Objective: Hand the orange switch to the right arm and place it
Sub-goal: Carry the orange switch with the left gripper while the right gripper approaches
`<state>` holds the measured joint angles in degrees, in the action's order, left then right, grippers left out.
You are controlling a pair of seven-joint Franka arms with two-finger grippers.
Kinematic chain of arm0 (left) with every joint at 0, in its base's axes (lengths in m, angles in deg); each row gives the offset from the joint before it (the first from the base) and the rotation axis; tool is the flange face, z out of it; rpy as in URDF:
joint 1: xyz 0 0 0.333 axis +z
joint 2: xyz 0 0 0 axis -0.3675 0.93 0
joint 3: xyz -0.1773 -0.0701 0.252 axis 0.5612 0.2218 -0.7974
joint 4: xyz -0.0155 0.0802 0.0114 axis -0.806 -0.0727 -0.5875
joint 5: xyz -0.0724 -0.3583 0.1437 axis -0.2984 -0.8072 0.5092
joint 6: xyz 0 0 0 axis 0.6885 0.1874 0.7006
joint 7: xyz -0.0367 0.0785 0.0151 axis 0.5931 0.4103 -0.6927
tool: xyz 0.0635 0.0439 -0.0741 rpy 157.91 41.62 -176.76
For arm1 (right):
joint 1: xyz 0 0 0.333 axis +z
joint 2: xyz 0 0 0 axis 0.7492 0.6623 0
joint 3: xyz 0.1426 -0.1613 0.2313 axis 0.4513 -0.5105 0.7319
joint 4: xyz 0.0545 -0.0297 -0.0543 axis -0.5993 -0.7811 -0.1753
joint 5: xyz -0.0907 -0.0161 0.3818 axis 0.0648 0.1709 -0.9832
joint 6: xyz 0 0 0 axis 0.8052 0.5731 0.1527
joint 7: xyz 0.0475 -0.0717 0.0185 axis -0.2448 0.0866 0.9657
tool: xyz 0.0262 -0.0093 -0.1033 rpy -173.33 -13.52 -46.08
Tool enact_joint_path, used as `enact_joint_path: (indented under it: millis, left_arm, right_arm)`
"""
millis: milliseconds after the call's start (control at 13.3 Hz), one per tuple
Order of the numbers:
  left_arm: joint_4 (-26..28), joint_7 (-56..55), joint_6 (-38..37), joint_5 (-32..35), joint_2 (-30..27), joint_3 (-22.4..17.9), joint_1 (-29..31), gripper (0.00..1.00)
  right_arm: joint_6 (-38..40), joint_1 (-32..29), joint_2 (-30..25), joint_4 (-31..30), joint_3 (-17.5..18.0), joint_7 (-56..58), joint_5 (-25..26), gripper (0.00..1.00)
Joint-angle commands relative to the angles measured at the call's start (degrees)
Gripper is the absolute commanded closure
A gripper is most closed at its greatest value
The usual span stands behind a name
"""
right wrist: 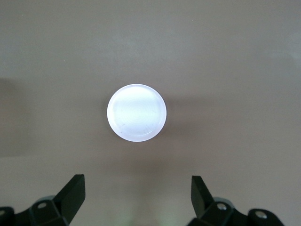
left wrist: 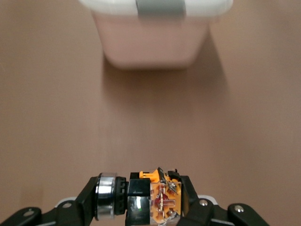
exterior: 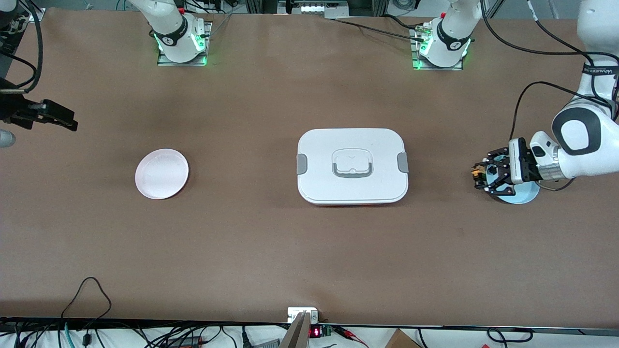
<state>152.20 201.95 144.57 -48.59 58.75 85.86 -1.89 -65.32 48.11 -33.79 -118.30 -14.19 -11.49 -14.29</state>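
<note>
The orange switch [exterior: 479, 173] sits clamped between the fingers of the left gripper [exterior: 483, 177], held up off the table at the left arm's end, at about three o'clock in the front view. In the left wrist view the orange switch [left wrist: 150, 197] lies crosswise between the black linkage fingers [left wrist: 82, 200]: a silver ring and black collar at one end, a black middle block, and an orange body with bare metal contacts at the other. The left gripper [left wrist: 150, 207] is shut on it from both sides.

Directly under that gripper, partly hidden by the wrist, is a pale blue plate [exterior: 524, 193] on the brown table [exterior: 271, 241]. A white lidded container [exterior: 352, 166] with grey side latches and a grey handle on top stands near the table's centre, at about nine o'clock from the held switch and well apart from it. In the left wrist view the same container [left wrist: 155, 42] shows ahead of the gripper, with one grey latch facing the camera.

A white plate [exterior: 161, 173] lies toward the right arm's end of the table, at about nine o'clock from the container and level with it. The right gripper [exterior: 58, 116] waits at the view's nine o'clock edge, over the table's end. In the right wrist view its fingers [right wrist: 73, 193] stand wide apart, holding nothing, and the white plate [right wrist: 136, 113] shows between and ahead of them.
</note>
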Motion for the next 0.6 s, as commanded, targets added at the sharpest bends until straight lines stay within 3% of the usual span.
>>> enact_joint_path:
  millis: [0, 151, 527]
  left_arm:
    - [-1.06, -7.65, -5.52, -8.7, -2.65, -0.29, -2.97, 1.0]
    - [-2.9, -10.22, -5.8, -18.36, -2.56, 0.06, -6.3, 1.0]
    - [-3.7, -19.01, -6.24, -37.96, -2.47, 6.02, -13.77, 1.0]
  right_arm:
    - [-0.77, -0.38, -0.37, -0.29, -0.01, -0.84, 0.84, 0.0]
    - [-0.78, -0.55, -0.37, -0.29, -0.1, -0.84, 0.76, 0.0]
    - [-0.86, -0.38, 1.82, -0.2, 0.08, -0.13, -1.34, 0.0]
